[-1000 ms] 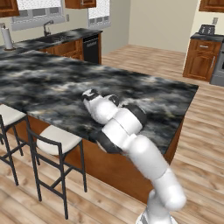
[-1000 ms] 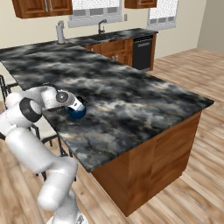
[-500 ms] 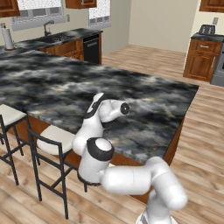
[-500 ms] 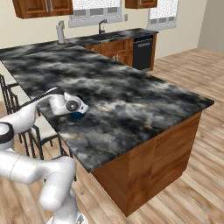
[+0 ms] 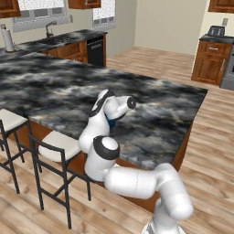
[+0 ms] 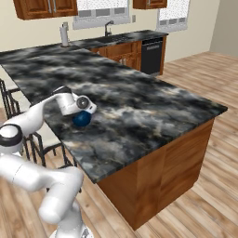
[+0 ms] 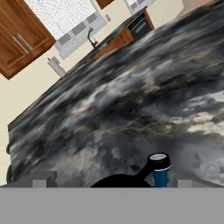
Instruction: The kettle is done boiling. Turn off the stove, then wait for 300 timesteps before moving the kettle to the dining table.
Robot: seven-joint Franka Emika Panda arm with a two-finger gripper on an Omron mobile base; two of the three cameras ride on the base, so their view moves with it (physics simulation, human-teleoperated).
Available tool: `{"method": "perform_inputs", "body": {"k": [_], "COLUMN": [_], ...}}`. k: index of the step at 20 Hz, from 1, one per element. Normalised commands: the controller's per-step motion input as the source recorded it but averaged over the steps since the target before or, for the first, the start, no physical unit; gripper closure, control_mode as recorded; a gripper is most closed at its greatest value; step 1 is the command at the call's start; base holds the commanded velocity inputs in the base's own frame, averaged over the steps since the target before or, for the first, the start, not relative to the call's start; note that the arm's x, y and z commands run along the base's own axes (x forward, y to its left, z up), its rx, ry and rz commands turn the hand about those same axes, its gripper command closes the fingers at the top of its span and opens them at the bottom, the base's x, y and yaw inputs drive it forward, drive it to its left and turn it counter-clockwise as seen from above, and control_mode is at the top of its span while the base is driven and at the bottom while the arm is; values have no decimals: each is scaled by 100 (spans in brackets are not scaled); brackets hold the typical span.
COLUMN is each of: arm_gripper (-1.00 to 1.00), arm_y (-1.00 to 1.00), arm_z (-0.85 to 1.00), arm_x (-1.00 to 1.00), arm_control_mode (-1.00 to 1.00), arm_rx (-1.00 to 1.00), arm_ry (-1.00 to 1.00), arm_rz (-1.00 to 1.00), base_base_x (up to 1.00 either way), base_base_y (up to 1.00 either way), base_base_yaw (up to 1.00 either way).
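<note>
- Presently, the pincer [image 6: 82,111] stands spread, gripping nothing.
- The kettle [image 6: 82,119] sits directly beneath it on the dining table [image 6: 153,97].
- Judged rigid, smooth, fairly light; take its thin upright handle.

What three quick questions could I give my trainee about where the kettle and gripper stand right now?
1. True or false: the kettle rests on the dining table.
2. Multiple choice: the gripper is a) shut on the kettle's handle, b) open, right at the kettle, c) open, high over the sink.
3. Fill in: in the left base view the stools stand along the table's ___ edge, the one nearest the robot's base.

Key:
1. True. The blue kettle sits on the marbled top, near the edge by the stools.
2. b. Its jaws stand open and the hand is close above the kettle.
3. Near.
</note>
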Motion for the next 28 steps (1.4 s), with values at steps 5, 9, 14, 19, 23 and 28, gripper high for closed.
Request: {"method": "perform_inputs", "body": {"k": [5, 9, 14, 19, 23, 28], "arm_gripper": [-100, -100, -100, -100, -100, -100], "arm_y": [8, 7, 7, 9, 12, 13], "arm_z": [10, 21, 33, 34, 36, 34], "arm_x": [17, 9, 0, 0, 0, -3], "arm_control_mode": [-100, -100, -100, -100, -100, -100], "arm_rx": [0, 0, -1, -3, -4, -4], "arm_ry": [6, 3, 0, 0, 0, 0], "arm_rz": [5, 5, 5, 4, 3, 2], "base_base_x": [0, 0, 0, 0, 0, 0], "base_base_y": [0, 0, 0, 0, 0, 0], "base_base_yaw": [0, 0, 0, 0, 0, 0]}}
